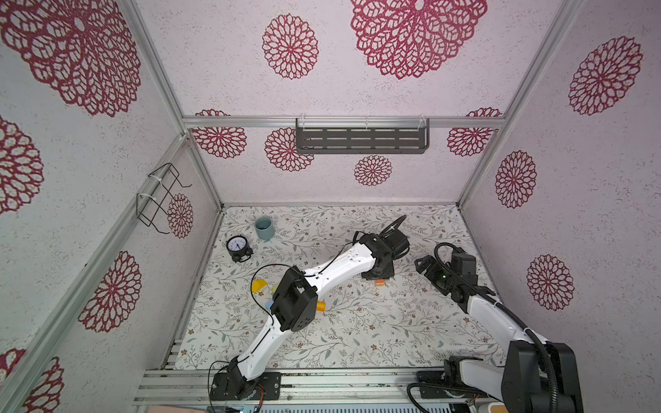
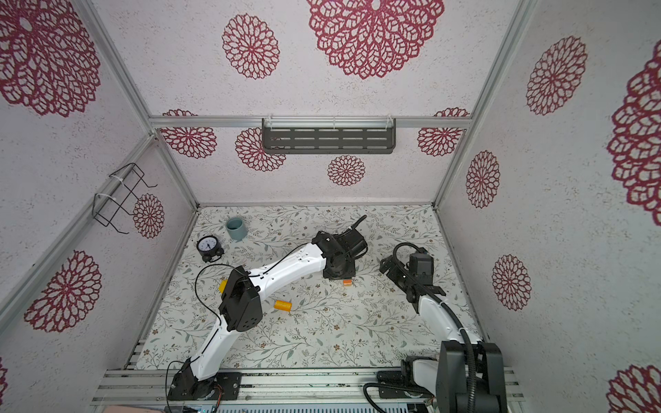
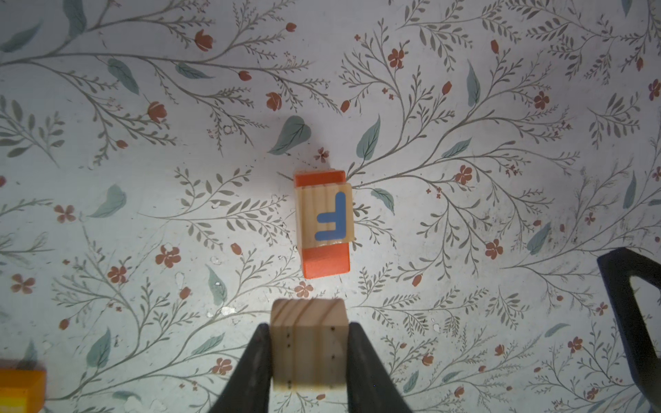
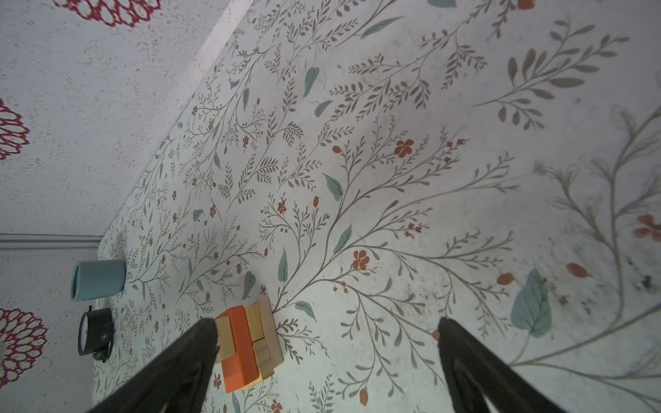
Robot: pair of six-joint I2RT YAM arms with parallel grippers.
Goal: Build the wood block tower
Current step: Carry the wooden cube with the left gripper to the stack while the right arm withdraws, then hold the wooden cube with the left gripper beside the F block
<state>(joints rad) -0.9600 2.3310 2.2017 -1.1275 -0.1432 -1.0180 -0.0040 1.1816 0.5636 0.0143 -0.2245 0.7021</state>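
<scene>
Presently the left gripper (image 3: 308,329) clamps a plain, grained wooden cube (image 3: 309,361). Just ahead of its tips, apart, stands the tower (image 3: 323,223): a smooth orange oblong block (image 3: 325,264) bearing an F-lettered cube (image 3: 311,207). The right gripper (image 4: 327,323) stands wide, gripping nothing.

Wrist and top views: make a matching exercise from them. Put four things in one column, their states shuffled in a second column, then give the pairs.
Column one
1. left gripper
2. right gripper
3. letter F cube
4. orange cylinder

Column two
A. lying on its side on the table
B. shut on a plain wooden cube
C. open, holding nothing
D. resting on top of an orange block

Pairs: 1-B, 2-C, 3-D, 4-A
</scene>
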